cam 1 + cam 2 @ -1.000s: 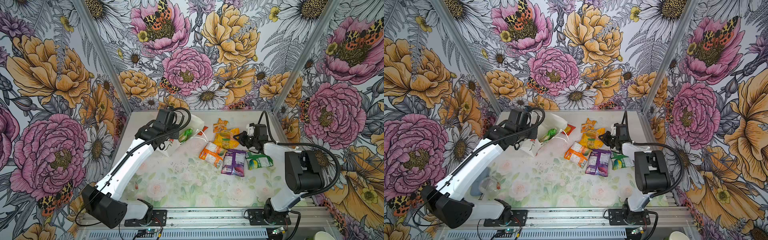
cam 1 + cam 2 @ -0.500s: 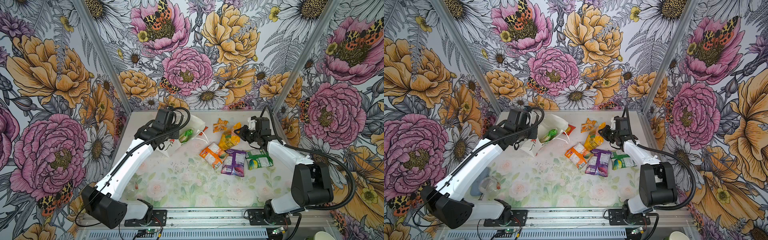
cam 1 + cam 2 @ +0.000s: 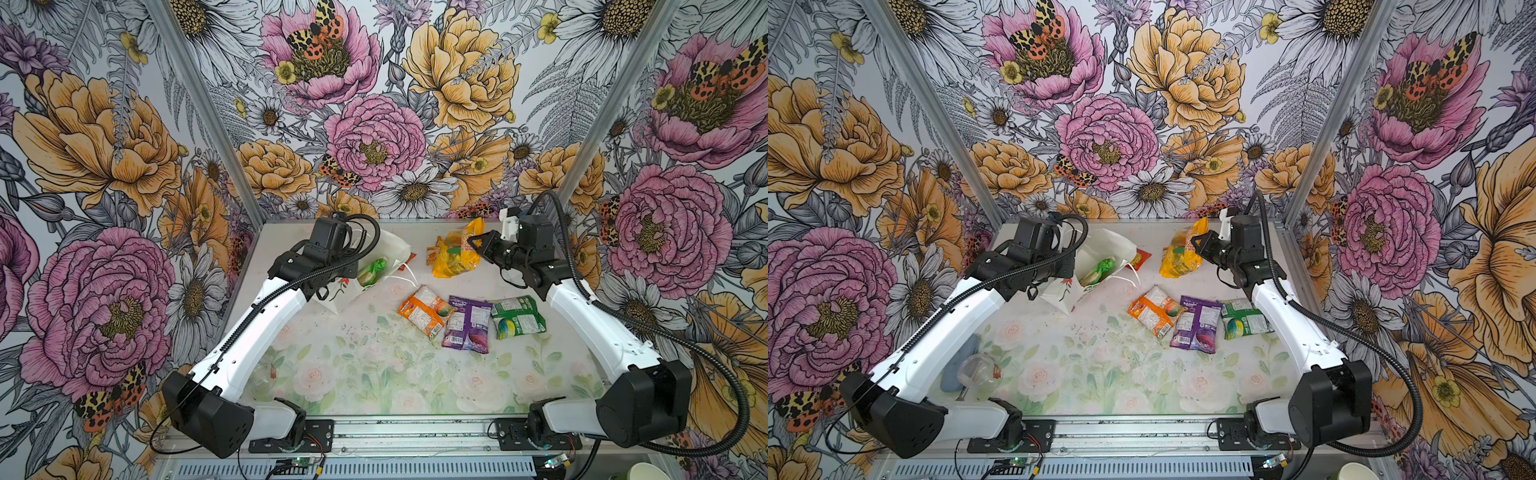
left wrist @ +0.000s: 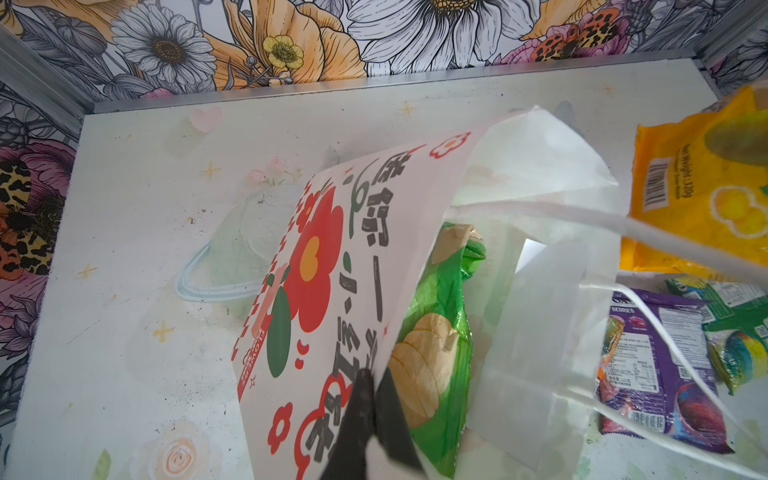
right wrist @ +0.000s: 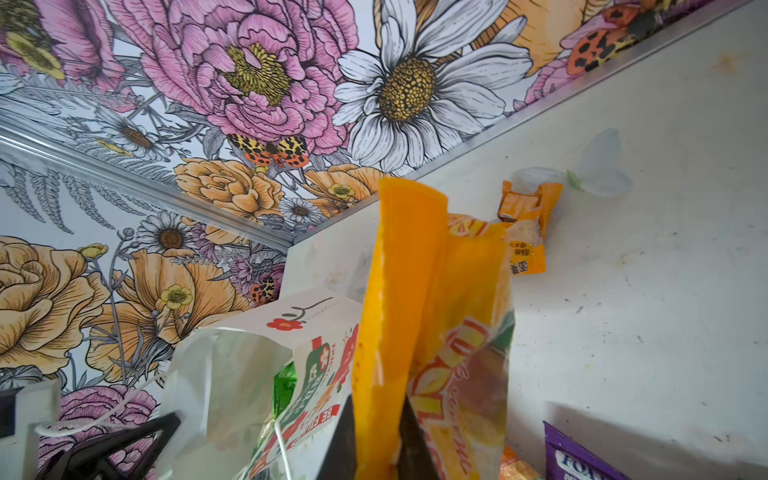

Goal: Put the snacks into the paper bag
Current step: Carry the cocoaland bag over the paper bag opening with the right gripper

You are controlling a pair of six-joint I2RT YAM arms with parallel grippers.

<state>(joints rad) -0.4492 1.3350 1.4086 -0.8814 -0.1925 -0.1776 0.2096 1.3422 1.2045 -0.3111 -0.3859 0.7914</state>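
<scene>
The white paper bag (image 3: 388, 249) (image 3: 1113, 245) leans open at the back left, with a green snack (image 3: 372, 270) (image 4: 440, 332) inside. My left gripper (image 4: 371, 384) is shut on the bag's printed rim (image 4: 332, 257). My right gripper (image 3: 473, 243) (image 5: 376, 436) is shut on a yellow-orange packet (image 3: 455, 253) (image 3: 1177, 253) (image 5: 411, 299), which hangs above the table to the right of the bag's mouth. Orange-white (image 3: 424, 309), purple (image 3: 467, 326) and green (image 3: 515, 318) packets lie on the table. A small red one (image 3: 1139, 261) lies beside the bag and a small orange one (image 5: 525, 224) behind the lifted packet.
Flowered walls close the table at the back and both sides. A clear plastic cup (image 3: 978, 370) and a grey-blue thing lie under my left arm near the front left. A white cord handle (image 4: 623, 226) of the bag hangs across its mouth.
My right gripper has lifted the yellow-orange packet off the table and carried it up and toward the back. The left arm and the bag have stayed put.
</scene>
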